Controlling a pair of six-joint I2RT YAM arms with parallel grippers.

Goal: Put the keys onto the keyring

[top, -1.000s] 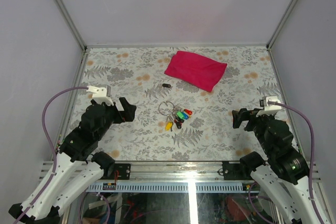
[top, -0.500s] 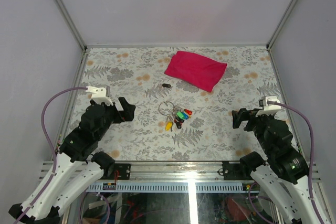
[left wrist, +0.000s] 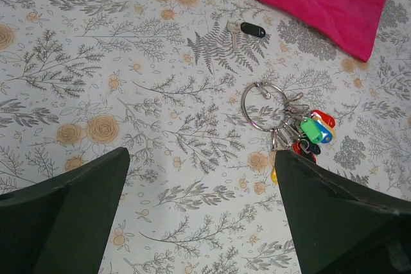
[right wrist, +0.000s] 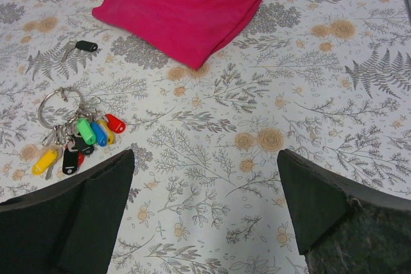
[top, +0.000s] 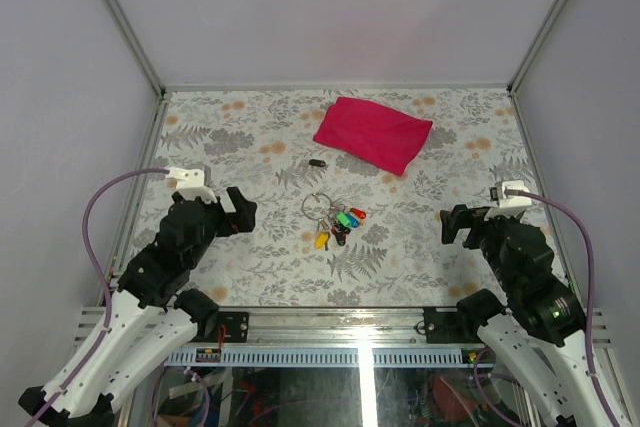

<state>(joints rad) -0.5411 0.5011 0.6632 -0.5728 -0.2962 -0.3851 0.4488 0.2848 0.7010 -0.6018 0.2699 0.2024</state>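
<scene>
The keyring [top: 318, 206] is a thin silver ring lying mid-table with a bunch of coloured keys [top: 342, 221] fanned out beside it. The yellow key [top: 321, 240] lies at the bunch's near-left end and the red key [top: 358, 213] at its right. They are threaded on the ring. The left wrist view shows the ring [left wrist: 263, 105] and the right wrist view shows the ring [right wrist: 56, 104], the yellow key [right wrist: 46, 160] and the red key [right wrist: 115, 123]. My left gripper [top: 240, 203] [left wrist: 200, 155] is open and empty, left of the bunch. My right gripper [top: 458, 223] [right wrist: 205, 153] is open and empty, to its right.
A magenta cloth [top: 373, 134] lies folded at the back centre-right. A single loose key with a black head [top: 316, 163] lies between the cloth and the ring. The table has a floral cover and is enclosed by white walls.
Both arms have shifted only very slightly. The keys, ring and cloth have not moved.
</scene>
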